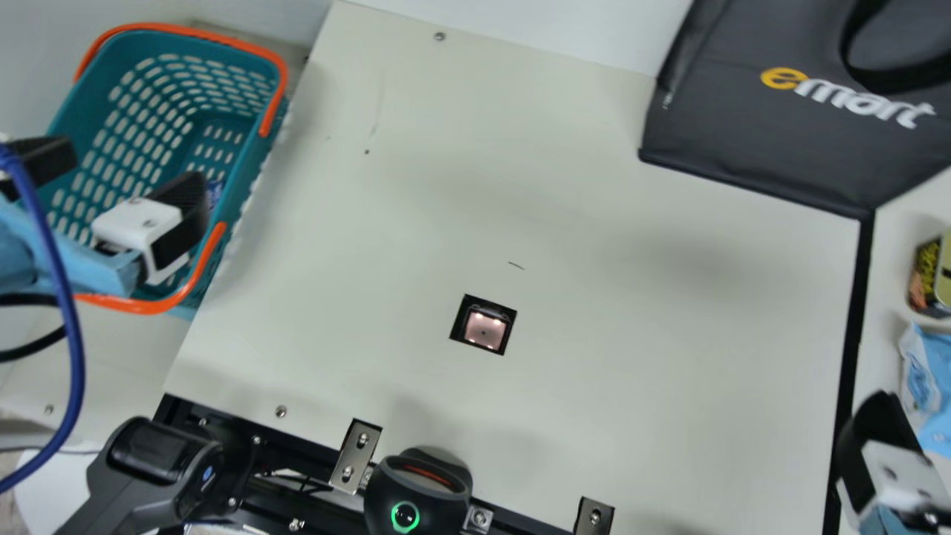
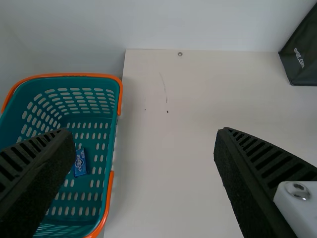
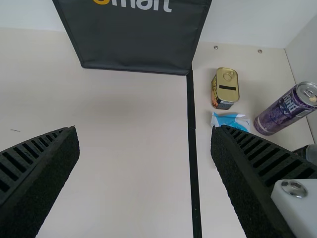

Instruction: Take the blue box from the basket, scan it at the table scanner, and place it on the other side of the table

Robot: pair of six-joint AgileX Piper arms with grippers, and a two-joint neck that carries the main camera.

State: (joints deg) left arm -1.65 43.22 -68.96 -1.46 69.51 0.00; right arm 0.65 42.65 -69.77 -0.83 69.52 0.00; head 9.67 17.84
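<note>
My left gripper [image 1: 122, 178] is over the teal basket [image 1: 249, 167] in the main view, its two fingers wide apart. In the left wrist view the same gripper [image 2: 143, 163] is open above the basket [image 2: 111, 134] and the table. The small blue box [image 2: 80, 162] lies on the basket's floor, partly beside one finger; a bit of the box [image 1: 215, 192] shows behind a fingertip in the main view. The table scanner [image 1: 484, 329] is a lit square window in the table. My right gripper [image 1: 880, 446] is at the table's right; in the right wrist view this gripper [image 3: 143, 163] is open and empty.
A black bag [image 1: 758, 148] stands at the back right. Beyond the black line [image 3: 192, 148] are a tin [image 3: 225, 89], a blue-white packet [image 3: 231, 120] and a purple can [image 3: 285, 111]. A black device with a green ring [image 1: 416, 494] is at the front edge.
</note>
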